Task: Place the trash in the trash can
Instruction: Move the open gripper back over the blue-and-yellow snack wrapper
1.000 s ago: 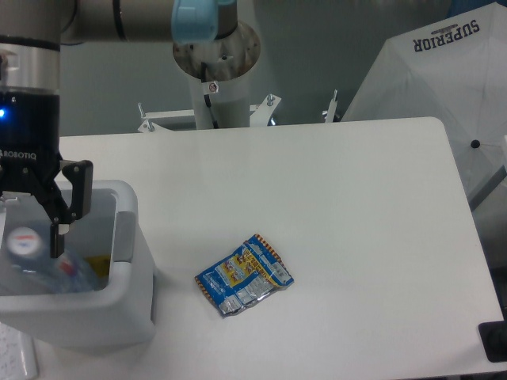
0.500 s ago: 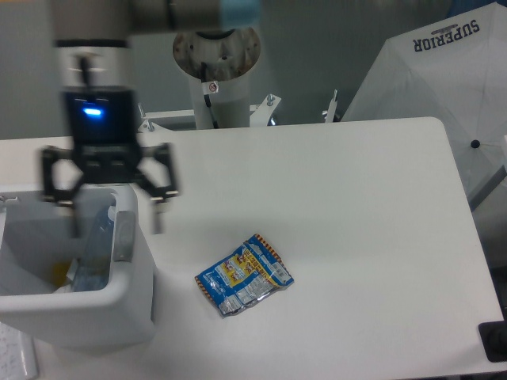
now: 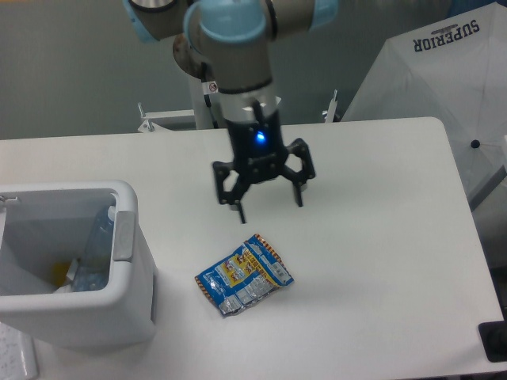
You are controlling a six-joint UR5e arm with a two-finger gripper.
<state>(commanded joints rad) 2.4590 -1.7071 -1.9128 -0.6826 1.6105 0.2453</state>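
The gripper [image 3: 270, 204] hangs above the table [image 3: 380, 237], its 2 fingers spread wide and holding nothing, positioned just up and right of the snack wrapper [image 3: 245, 275], probably to line up a descent. The wrapper lies flat, right of the trash can [image 3: 119, 317] and apart from it. The bottle [image 3: 97, 249] leans inside the can; by my reading, 1 of 2 items remains.

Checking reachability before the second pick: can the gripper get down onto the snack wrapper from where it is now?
Probably yes. The open gripper hangs just behind the snack wrapper, which lies flat on the table, nothing over it. The trash can stands clear to the side.
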